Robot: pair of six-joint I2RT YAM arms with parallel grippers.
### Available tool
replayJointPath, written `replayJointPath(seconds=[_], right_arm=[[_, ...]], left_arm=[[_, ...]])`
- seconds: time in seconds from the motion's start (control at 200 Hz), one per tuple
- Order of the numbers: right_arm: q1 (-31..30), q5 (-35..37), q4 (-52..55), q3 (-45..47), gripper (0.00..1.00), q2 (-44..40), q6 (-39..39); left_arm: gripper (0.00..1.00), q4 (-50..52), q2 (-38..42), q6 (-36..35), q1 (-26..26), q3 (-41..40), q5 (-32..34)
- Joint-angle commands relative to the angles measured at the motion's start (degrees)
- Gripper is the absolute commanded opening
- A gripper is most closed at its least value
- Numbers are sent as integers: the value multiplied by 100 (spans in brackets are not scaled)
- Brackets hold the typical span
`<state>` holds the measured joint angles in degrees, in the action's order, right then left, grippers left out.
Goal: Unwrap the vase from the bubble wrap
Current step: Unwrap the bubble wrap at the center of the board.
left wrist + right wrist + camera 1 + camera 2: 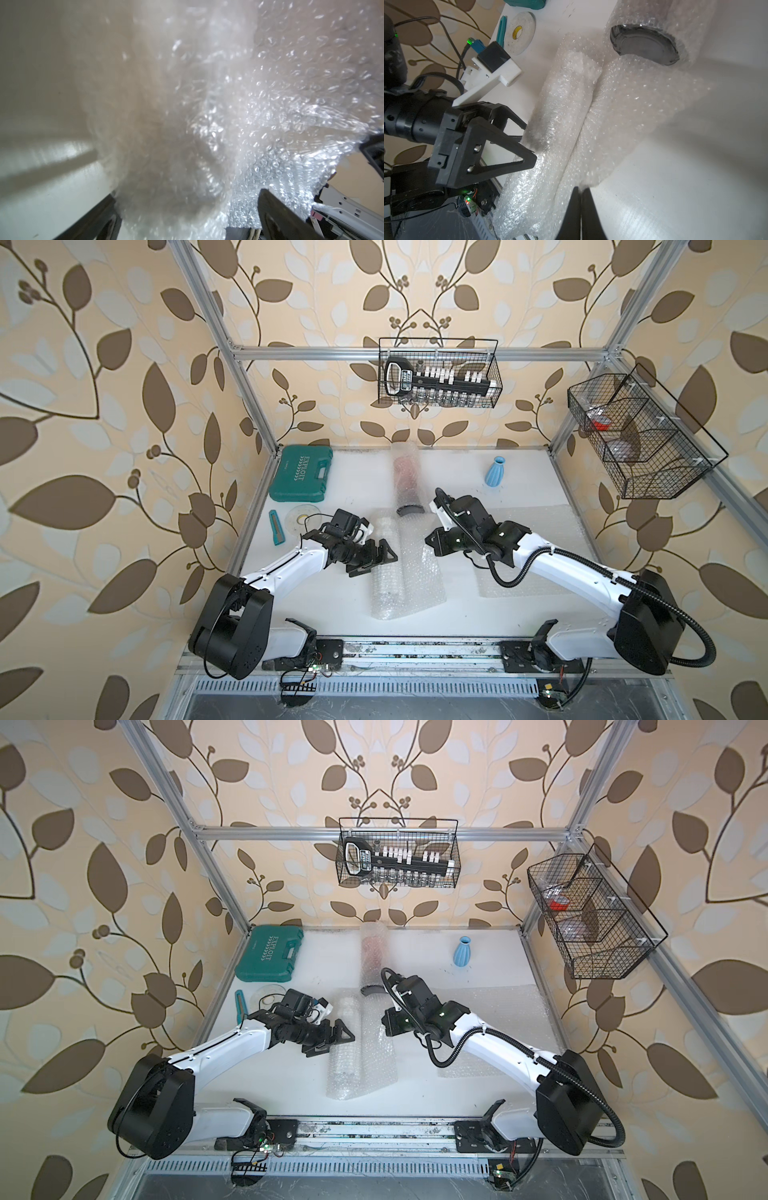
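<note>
Unrolling in hand: the bubble wrap [388, 572] roll was seen mid-table.
Its flap was pinched at 3 o'clock by the closed right gripper [429, 541]; the left gripper [376, 564] was held spread at 9 o'clock. Next, the flap would probably need to be drawn toward 3 o'clock.

Walls on all sides carried cream wallpaper [104, 364] with big brown and pale leaf vines. A bare aluminium frame [311, 353] stood in front of it, posts rising at 10 and 2 o'clock and a crossbar at 12. A black wire basket [438, 339] hung off the crossbar at 12; a second wire basket [665, 481], split into compartments, hung at 2 to 3. The white worktop [457, 614] filled the centre. A metal rail [415, 649] ran along 6, with a dark sheet [415, 705] below it. Light was soft and even, with faint shadows. No window in view.
</note>
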<state>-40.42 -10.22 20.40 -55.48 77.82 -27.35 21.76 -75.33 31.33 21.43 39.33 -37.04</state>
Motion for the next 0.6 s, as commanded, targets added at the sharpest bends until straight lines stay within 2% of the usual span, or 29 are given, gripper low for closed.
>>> replayJointPath(seconds=[0.0,0.145,0.355,0.595], right_arm=[[8,253,123,-241,0,-170,118],[9,305,200,-299,0,-190,134],[8,666,437,-427,0,-401,189],[8,903,642,-505,0,-695,205]], left_arm=[[99,-298,-107,13,45,59,-536],[99,-422,-241,91,46,4,-654],[99,175,-120,-142,48,255,61],[99,435,25,-217,45,405,398]])
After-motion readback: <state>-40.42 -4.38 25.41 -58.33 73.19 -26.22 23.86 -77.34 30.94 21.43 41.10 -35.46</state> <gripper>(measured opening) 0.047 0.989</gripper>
